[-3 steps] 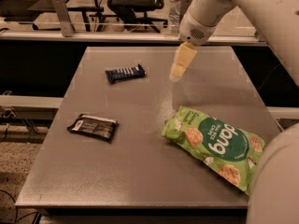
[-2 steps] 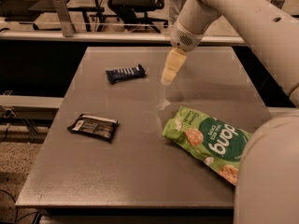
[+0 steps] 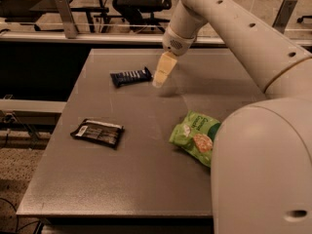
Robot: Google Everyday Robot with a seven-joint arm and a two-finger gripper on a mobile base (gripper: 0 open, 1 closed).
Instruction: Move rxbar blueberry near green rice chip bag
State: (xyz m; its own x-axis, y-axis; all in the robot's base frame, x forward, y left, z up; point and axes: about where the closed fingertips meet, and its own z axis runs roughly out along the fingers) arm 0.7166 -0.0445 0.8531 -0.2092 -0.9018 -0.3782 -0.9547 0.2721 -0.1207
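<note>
The rxbar blueberry is a small dark navy bar with white lettering, lying at the back left of the grey table. My gripper hangs just to the right of the bar's right end, a little above the table, with its pale fingers pointing down. The green rice chip bag lies at the right of the table; my arm's large white body covers its right part.
A flat black-brown packet with a pale label lies at the left of the table. My arm fills the right foreground. Chairs and desk frames stand behind the table's far edge.
My gripper has moved left and down toward the rxbar's right end. The arm now covers more of the green bag. The bar, bag and black packet have not moved on the table.
</note>
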